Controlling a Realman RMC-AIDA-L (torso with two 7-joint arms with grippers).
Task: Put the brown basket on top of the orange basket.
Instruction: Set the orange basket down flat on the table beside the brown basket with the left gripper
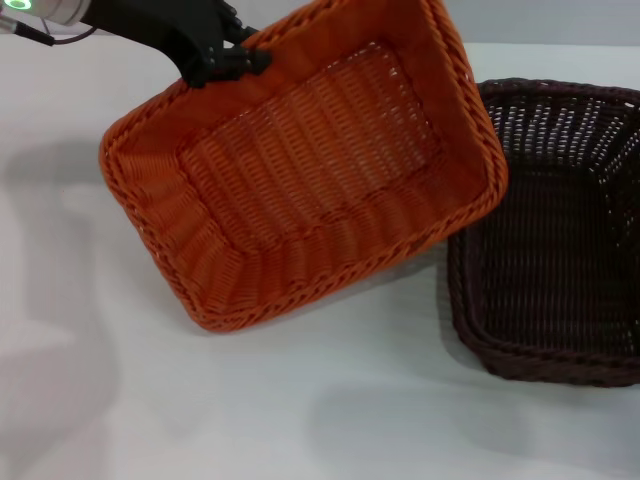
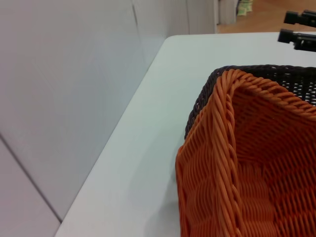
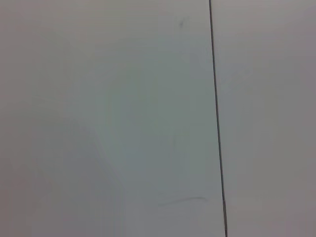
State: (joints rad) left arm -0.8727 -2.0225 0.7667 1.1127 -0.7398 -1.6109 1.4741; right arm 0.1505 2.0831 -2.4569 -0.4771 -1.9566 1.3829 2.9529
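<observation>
1. Grip status: left gripper (image 1: 228,62) has its jaws closed on the far rim of the orange basket (image 1: 300,170), holding it lifted and tilted, with its open side facing the head camera.
2. Target status: brown basket (image 1: 560,240) rests flat on the bench (image 1: 300,400) at the robot's right. The orange basket's right corner overlaps the brown basket's left rim in the head view; whether they touch cannot be told.
3. Discrepancy: the task calls for brown on top of orange, yet orange is the basket being carried.
4. Right gripper: outside the head view; its wrist camera shows only a blank surface, and its jaws are open.
5. Procedure, as a judgement: keep the single-rim grip firm, level the basket before lowering, and align rims squarely so that woven edges do not snag.
6. Clearance: open bench lies in front and to the left; the left wrist view shows the bench edge and a wall just beyond the baskets.
</observation>
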